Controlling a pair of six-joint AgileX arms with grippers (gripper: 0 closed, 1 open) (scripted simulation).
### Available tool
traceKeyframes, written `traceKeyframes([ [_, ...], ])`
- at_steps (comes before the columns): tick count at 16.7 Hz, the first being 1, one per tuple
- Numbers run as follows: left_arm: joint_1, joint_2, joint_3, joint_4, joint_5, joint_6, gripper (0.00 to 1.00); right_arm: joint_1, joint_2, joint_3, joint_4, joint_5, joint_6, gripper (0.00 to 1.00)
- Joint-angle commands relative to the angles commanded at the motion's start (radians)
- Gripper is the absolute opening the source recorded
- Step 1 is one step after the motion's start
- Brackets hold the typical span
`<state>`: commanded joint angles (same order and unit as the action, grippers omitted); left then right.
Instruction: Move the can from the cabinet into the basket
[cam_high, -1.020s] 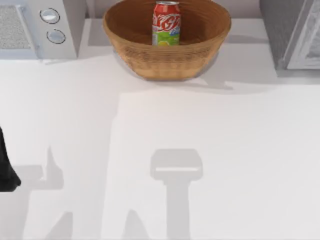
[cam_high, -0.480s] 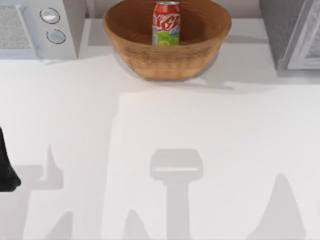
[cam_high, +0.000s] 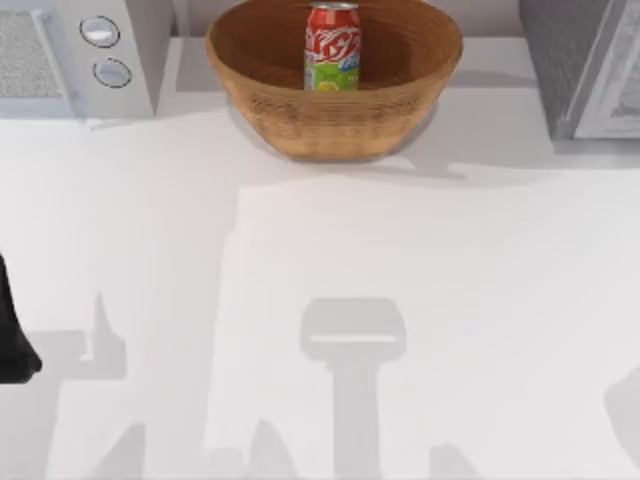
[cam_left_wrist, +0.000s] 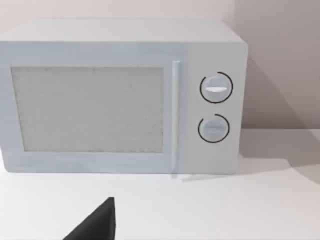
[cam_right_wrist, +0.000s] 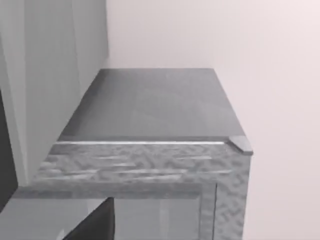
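Left pincer (cam_high: 12, 340) parked table's left edge

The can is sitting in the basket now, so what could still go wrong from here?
The can stands upright and tall inside the basket, so a knock to the basket might tip it over. The basket sits between the white microwave and the cabinet, leaving little room for an arm to pass beside it. The left arm is parked at the table's left edge, well away, so that risk looks small.
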<state>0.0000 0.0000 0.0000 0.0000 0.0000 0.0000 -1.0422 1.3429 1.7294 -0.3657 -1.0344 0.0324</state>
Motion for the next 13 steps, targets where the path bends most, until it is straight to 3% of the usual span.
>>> traceKeyframes([
  [8, 0.0, 0.0, 0.0, 0.0, 0.0, 0.0, 1.0, 0.024, 0.0, 0.021, -0.012, 0.032, -0.002, 1.0],
  [13, 0.0, 0.0, 0.0, 0.0, 0.0, 0.0, 1.0, 0.268, 0.013, 0.048, -0.028, 0.275, -0.005, 1.0],
])
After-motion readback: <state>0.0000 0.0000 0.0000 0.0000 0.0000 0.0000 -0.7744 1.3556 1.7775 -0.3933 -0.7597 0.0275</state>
